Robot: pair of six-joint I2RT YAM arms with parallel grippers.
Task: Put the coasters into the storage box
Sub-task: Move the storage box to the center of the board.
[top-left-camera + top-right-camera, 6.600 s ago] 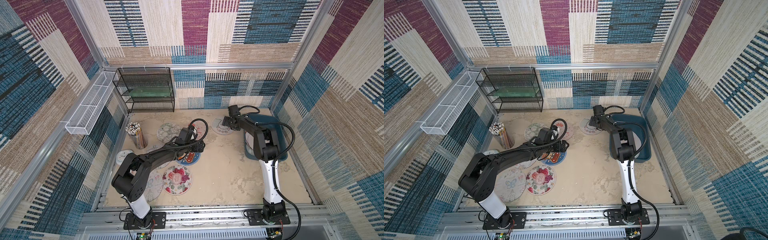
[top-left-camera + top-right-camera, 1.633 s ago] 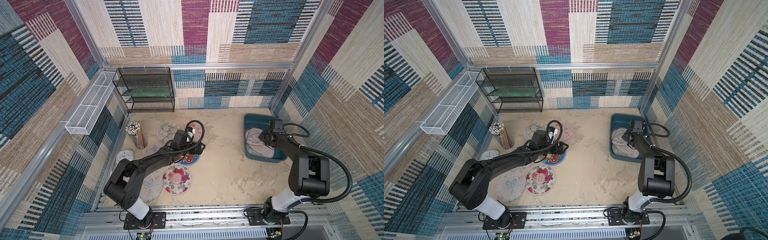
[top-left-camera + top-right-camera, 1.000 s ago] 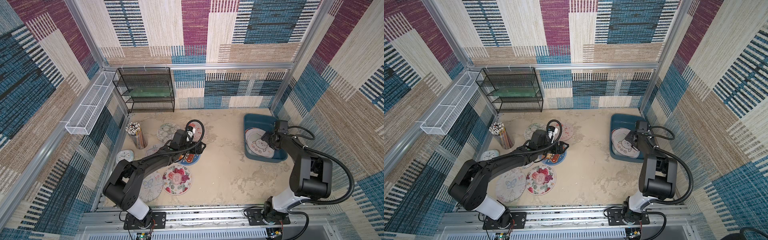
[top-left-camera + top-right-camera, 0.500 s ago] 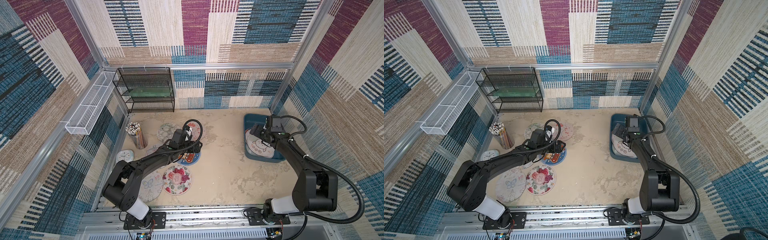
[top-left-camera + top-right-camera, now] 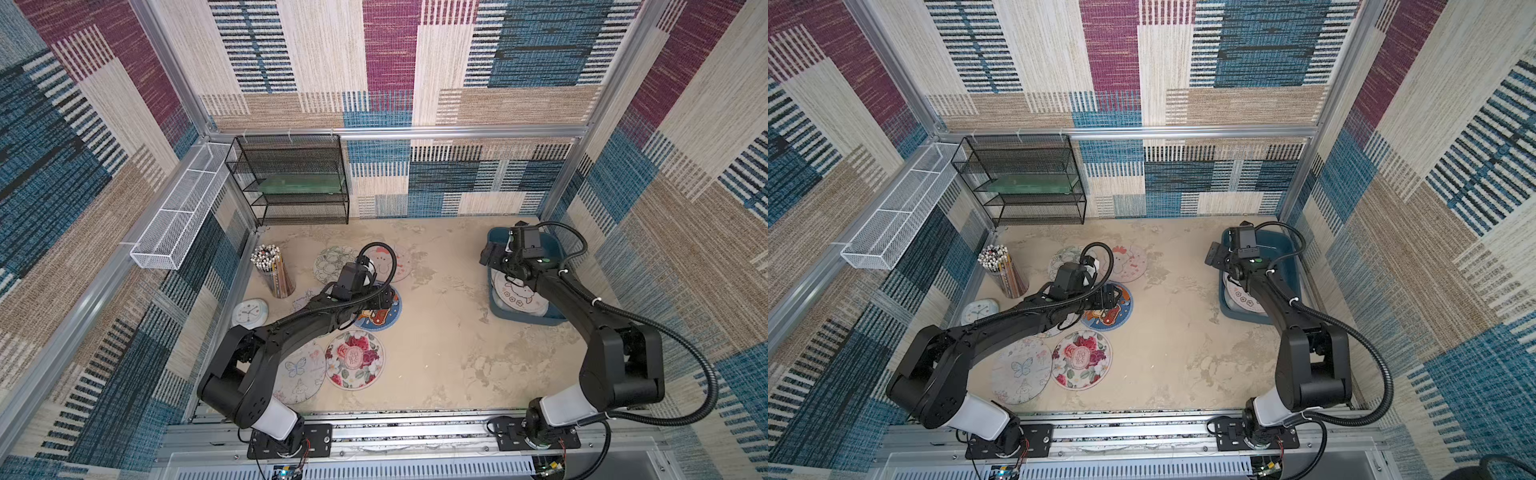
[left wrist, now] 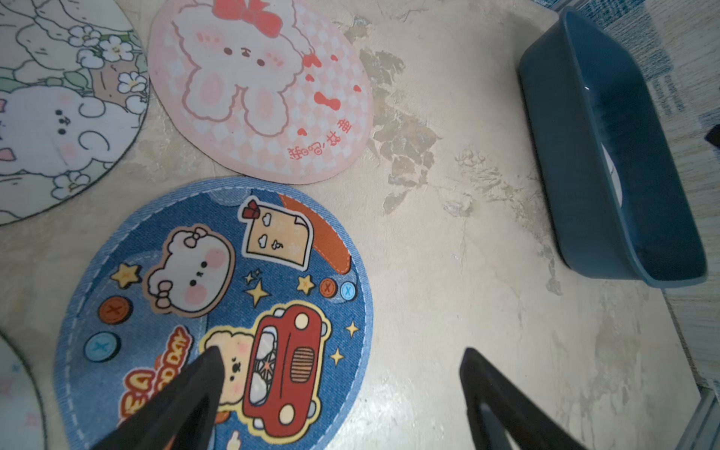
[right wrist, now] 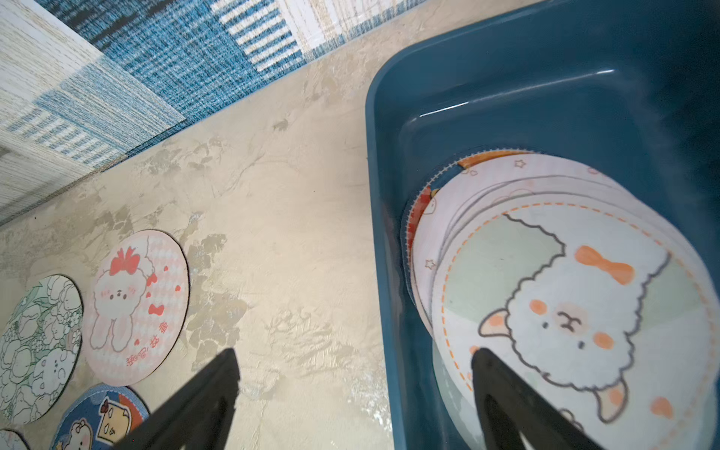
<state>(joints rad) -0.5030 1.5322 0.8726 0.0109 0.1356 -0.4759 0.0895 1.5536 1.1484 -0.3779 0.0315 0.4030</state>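
Patchwork carpet walls (image 5: 390,62) box in a sandy table (image 5: 436,340), and the storage box (image 5: 555,245) lies along its right edge toward the far corner, with a stack of coasters (image 5: 517,297) in its near end and a sheep coaster (image 7: 576,311) on top; the rest lie across the left half. Low over them the left gripper (image 6: 343,364) has its jaws spread wide and empty, one finger (image 6: 187,393) above the blue coaster (image 6: 218,304), the other above bare table past its rim. I reckon the trouble is that flat mat: closing jaws may skate over it or shove it into the rose coaster (image 5: 354,359) just beside, and a limp mat could snag the box wall. The right gripper (image 7: 354,356), jaws wide and empty, straddles the box's left wall, so that arm stands in the way of a delivery. A pencil cup (image 5: 274,274) and clock (image 5: 249,312) keep to the left edge, a black wire rack (image 5: 291,183) fills the far left corner
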